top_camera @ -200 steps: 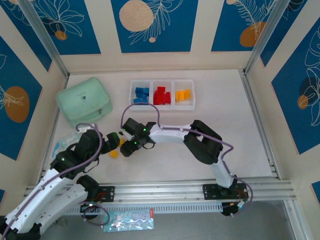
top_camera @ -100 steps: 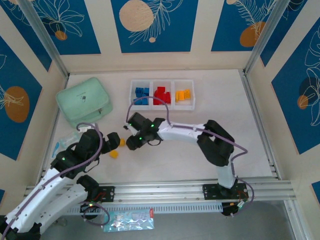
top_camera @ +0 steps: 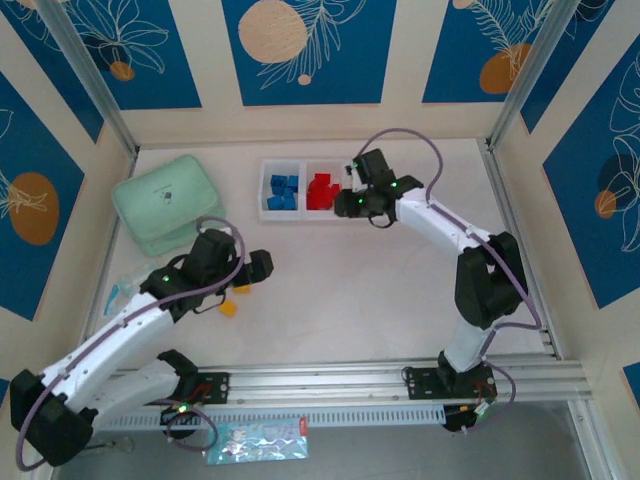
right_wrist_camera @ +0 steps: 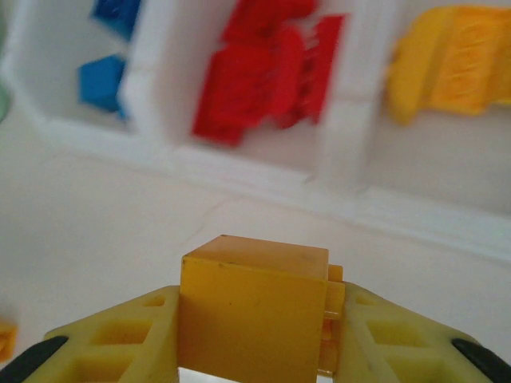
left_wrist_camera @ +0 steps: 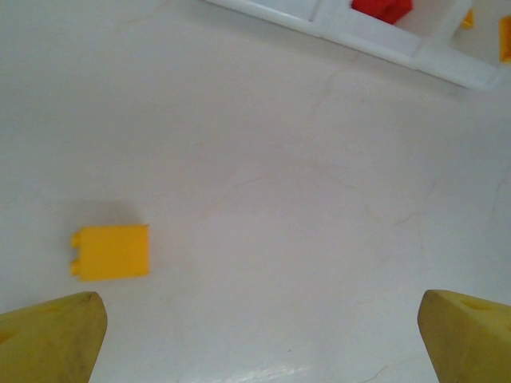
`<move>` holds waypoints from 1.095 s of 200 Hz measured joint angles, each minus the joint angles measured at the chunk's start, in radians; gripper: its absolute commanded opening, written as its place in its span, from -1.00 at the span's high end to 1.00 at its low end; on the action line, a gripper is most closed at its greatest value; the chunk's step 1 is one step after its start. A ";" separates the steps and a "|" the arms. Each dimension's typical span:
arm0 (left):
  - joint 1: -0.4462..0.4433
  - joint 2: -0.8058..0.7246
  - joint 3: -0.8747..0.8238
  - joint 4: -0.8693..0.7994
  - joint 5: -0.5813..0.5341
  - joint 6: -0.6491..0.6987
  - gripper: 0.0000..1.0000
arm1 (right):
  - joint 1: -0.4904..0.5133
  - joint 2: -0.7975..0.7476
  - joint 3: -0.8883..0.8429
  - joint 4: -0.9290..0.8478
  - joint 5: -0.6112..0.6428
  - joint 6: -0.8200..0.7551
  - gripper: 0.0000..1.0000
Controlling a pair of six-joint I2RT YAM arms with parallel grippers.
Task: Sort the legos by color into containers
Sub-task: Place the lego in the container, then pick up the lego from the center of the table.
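My right gripper (right_wrist_camera: 254, 339) is shut on a yellow-orange lego (right_wrist_camera: 254, 299) and hangs just in front of the white three-compartment tray (right_wrist_camera: 239, 171). That tray holds blue legos (right_wrist_camera: 102, 80) on the left, red legos (right_wrist_camera: 263, 72) in the middle and yellow legos (right_wrist_camera: 455, 64) on the right. From above, the right gripper (top_camera: 353, 193) covers the tray's right compartment. My left gripper (left_wrist_camera: 259, 343) is open over bare table, its fingertips (left_wrist_camera: 52, 335) wide apart, with a loose yellow lego (left_wrist_camera: 110, 251) lying ahead of the left one. From above, the left gripper (top_camera: 262, 268) is near two yellow legos (top_camera: 228, 308).
A mint-green lidded box (top_camera: 165, 205) sits at the back left of the table. The tray's (top_camera: 323, 212) front rim faces the open middle of the table. A metal rail (top_camera: 330, 380) runs along the near edge, with a plastic bag (top_camera: 258, 441) below it.
The right arm has swung from just left of the table's middle up to the tray, carrying the yellow lego. The left arm has reached forward and right toward the loose yellow legos.
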 measured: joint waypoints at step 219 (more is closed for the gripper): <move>0.029 -0.010 0.060 0.022 0.018 0.032 -0.99 | 0.170 0.018 0.051 -0.013 0.027 -0.024 -0.49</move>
